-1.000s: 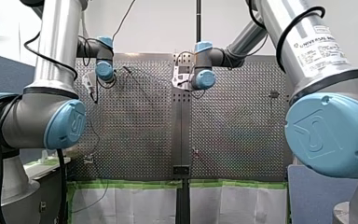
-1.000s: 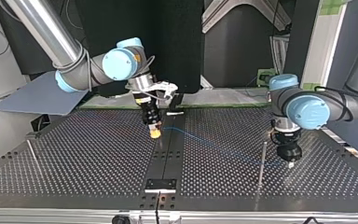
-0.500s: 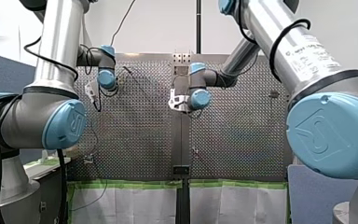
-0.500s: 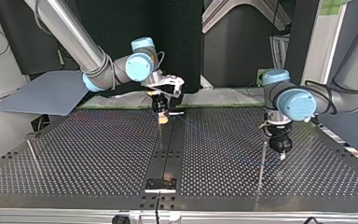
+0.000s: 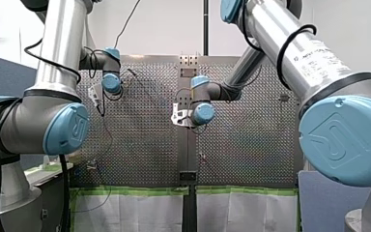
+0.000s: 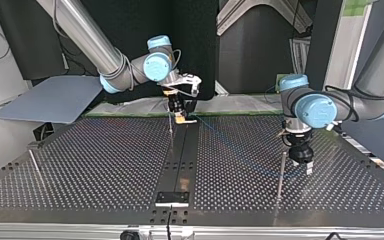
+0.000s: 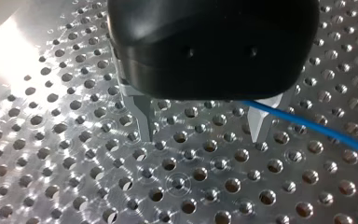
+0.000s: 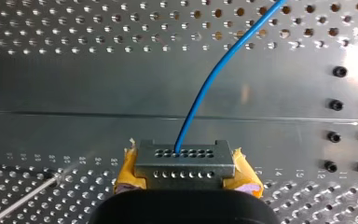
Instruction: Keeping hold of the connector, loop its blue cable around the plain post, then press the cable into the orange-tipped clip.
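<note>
**Front view.**
- Your right hand (image 5: 178, 116) hangs over the bench (image 5: 140, 140), at its middle strip.
- Your left hand (image 5: 94, 94) is near the bench's left edge, toward the far corner.
- You cannot tell the fingers of either hand from here.

**Top view.**
- The right hand (image 6: 180, 116) is over the middle strip (image 6: 180, 165), toward the bench edge on the arms' side.
- The blue cable (image 6: 210, 127) runs faintly from it across the bench toward the left hand (image 6: 306, 167).
- The left hand is low, just beside the plain post (image 6: 280, 175), which shows no coloured tip.
- One thin rod (image 6: 171, 127) stands close by the right hand, and another rod (image 6: 35, 167) stands near the opposite side edge.
- The orange-tipped clip cannot be made out.

**Left wrist view.**
- The metal fingers (image 7: 142, 116) are spread, with nothing between them.
- The cable (image 7: 317, 130) passes by one finger; you cannot tell whether it touches.

**Right wrist view.**
- The yellow pads (image 8: 247, 175) pinch the grey connector (image 8: 184, 161).
- The cable leaves the connector's face and arcs away over the bench.

**Step, judged.**
- You are on the looping step. The cable reaches the post's side, but no wrap shows.
- Next, you need to carry the connector round the post, with the pinch firm and the cable low enough to catch.

**In the way.**
- The left hand crowds the post.
- The rod beside the right hand could snag the cable.
</note>
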Available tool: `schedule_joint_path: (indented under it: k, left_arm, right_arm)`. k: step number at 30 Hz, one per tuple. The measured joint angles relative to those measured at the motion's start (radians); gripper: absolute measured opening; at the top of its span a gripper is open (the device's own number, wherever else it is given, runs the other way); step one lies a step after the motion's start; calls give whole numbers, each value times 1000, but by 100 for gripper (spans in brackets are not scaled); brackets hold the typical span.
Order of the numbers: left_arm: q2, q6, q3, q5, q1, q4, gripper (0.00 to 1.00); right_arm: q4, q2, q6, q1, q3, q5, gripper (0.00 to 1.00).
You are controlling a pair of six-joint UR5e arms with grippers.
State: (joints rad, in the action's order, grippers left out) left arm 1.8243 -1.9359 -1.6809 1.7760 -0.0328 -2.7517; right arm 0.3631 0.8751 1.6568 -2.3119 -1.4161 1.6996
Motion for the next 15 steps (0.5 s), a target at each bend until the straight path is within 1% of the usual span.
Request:
schedule_joint_path:
  k: [4, 8, 10, 15]
  left_arm:
    - [0, 3, 0, 8, 3, 10, 100]
    - [1, 0, 0, 5, 4, 15, 100]
    - [6, -3, 0, -3, 4, 16, 100]
    - [42, -15, 1, -34, 4, 17, 100]
  right_arm:
    - [31, -16, 0, -2, -16, -1, 0]
    - [39, -49, -1, -7, -20, 1, 0]
    - [40, -66, -2, -10, -20, 5, 0]
    - [50, -113, -1, -19, -20, 31, 0]
